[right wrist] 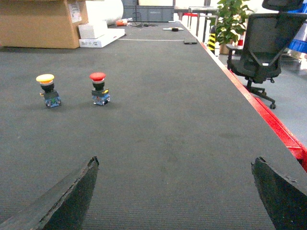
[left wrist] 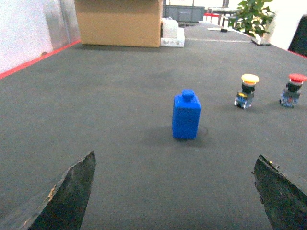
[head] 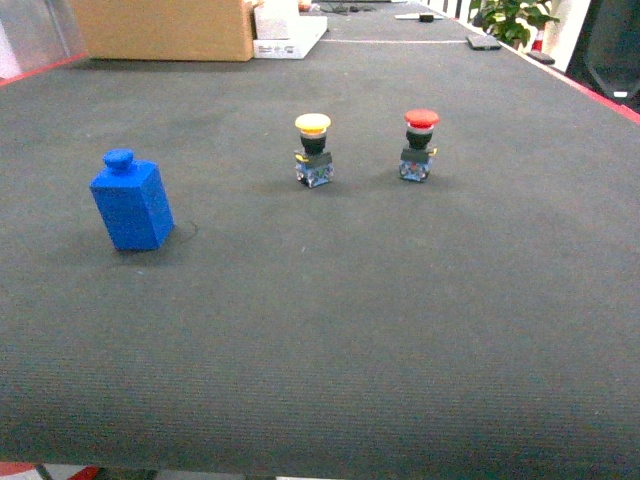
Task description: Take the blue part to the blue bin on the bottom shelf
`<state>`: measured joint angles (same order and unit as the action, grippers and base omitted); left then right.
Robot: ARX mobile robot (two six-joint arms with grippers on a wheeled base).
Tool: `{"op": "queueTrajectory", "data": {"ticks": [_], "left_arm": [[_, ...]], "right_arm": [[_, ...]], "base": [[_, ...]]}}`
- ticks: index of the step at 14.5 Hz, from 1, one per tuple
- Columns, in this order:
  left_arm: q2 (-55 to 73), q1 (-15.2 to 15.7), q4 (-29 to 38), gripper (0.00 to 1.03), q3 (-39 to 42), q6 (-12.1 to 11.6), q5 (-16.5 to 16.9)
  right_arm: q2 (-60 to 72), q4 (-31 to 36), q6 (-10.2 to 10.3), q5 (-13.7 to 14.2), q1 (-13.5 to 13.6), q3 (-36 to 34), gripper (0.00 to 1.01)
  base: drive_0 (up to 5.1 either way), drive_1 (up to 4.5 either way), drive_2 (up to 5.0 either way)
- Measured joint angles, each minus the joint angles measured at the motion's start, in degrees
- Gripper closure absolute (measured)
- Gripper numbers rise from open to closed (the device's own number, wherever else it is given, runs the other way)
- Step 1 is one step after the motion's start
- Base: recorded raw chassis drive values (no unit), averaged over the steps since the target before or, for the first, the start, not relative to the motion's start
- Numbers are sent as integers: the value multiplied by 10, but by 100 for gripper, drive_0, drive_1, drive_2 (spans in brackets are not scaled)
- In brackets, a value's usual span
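Standing upright on the dark grey table (head: 320, 330): the blue part (head: 131, 203), a blocky piece with a small round knob on top, leaning slightly, at the left of the head view and well apart from everything else. Further right and a little further back, two push buttons side by side, near each other but not touching: the yellow-capped button (head: 313, 149) toward the middle, the red-capped button (head: 419, 144) to its right. At the far edge of the table, a cardboard box (head: 165, 28) with a white flat box (head: 290, 38) just beside it; beyond the right corner, a potted plant (head: 515, 18). Along the table's edges, a red border strip (right wrist: 268, 120). From the left wrist view, the left gripper (left wrist: 175, 194) with jaws spread wide, holding nothing, both dark fingertips (left wrist: 67, 194) low at the bottom corners of the picture; the blue part straight ahead between them but well apart, untouched, with the yellow-capped and red-capped buttons off to its right. From the right wrist view, the right gripper (right wrist: 175, 194) likewise spread wide and empty, fingertips (right wrist: 72, 196) at the bottom corners, bare table between them; both buttons ahead to the left, a black office chair (right wrist: 266, 45) on the floor past the table's right edge. No bin or shelf on the table.
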<state>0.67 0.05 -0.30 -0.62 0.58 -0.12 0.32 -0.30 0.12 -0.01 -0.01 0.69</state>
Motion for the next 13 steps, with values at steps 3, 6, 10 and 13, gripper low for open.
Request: {"op": "queueTrajectory", "data": {"ticks": [3, 6, 10, 13], "left_arm": [[0, 0, 3, 5, 0, 0, 1], [0, 0, 0, 5, 0, 0, 0], [0, 0, 0, 5, 0, 0, 1], [0, 0, 0, 5, 0, 0, 1]], "right_arm": [[0, 2, 1, 0, 0, 0, 3], [0, -1, 0, 1, 0, 0, 3], [0, 0, 0, 0, 0, 0, 3], [0, 0, 0, 0, 0, 0, 3]], "base": [[0, 0, 0], [0, 0, 0], [0, 0, 0], [0, 0, 0]]}}
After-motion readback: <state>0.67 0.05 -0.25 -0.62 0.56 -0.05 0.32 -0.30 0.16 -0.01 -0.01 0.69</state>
